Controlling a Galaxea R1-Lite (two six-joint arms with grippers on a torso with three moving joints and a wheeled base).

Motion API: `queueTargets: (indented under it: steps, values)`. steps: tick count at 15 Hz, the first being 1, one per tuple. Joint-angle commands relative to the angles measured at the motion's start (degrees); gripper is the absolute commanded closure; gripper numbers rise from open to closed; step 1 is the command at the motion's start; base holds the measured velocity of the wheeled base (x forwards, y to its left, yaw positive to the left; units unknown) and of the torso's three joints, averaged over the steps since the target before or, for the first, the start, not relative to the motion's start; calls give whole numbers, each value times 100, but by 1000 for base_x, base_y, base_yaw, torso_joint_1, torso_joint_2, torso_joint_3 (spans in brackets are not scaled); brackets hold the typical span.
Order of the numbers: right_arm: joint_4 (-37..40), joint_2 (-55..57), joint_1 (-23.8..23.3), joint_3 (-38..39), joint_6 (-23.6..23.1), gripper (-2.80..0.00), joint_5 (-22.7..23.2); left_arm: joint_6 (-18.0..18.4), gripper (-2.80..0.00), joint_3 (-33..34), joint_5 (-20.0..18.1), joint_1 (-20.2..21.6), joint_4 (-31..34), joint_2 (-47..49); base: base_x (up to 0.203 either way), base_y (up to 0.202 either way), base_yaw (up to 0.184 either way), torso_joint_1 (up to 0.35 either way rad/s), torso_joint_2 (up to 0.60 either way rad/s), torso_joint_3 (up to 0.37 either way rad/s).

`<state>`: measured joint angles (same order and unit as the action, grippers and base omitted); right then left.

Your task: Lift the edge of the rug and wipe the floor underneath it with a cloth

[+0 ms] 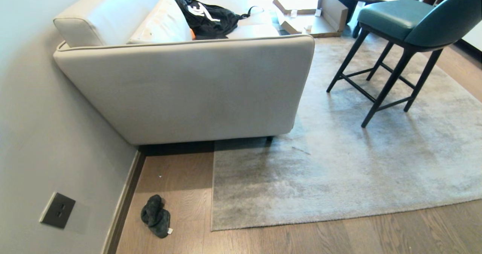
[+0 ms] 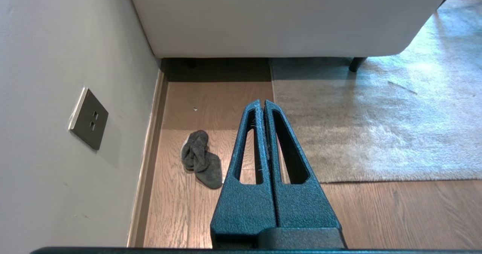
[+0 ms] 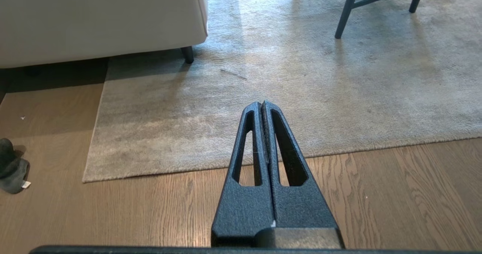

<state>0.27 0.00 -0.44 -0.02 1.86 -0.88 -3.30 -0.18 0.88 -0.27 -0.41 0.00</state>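
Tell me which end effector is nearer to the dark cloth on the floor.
Left. The left end effector hangs shut high above the floor, short of the cloth, toward the rug; the right end effector hangs shut over the rug edge, well away from the cloth.

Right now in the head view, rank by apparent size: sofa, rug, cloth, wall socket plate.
1. rug
2. sofa, close to the rug; it hides part of it
3. cloth
4. wall socket plate, close to the cloth

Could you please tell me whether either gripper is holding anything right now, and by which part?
Nothing is held: the left gripper and right gripper are both shut and empty; the cloth lies on the floor.
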Motion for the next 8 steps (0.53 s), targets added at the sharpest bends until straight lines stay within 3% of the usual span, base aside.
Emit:
queueTargets:
  steps: [1, 3, 8]
  values:
    - [0, 0, 0, 2, -1, 0, 0, -4, 0, 1, 0, 0, -2, 0, 0, 0, 0, 0, 0, 0]
    - [0, 0, 0, 2, 8, 0, 8, -4, 0, 1, 9, 0, -2, 0, 0, 0, 0, -22, -186, -232]
    - [0, 0, 0, 2, -1, 0, 1, -4, 0, 1, 0, 0, -2, 0, 0, 0, 0, -16, -379, -401]
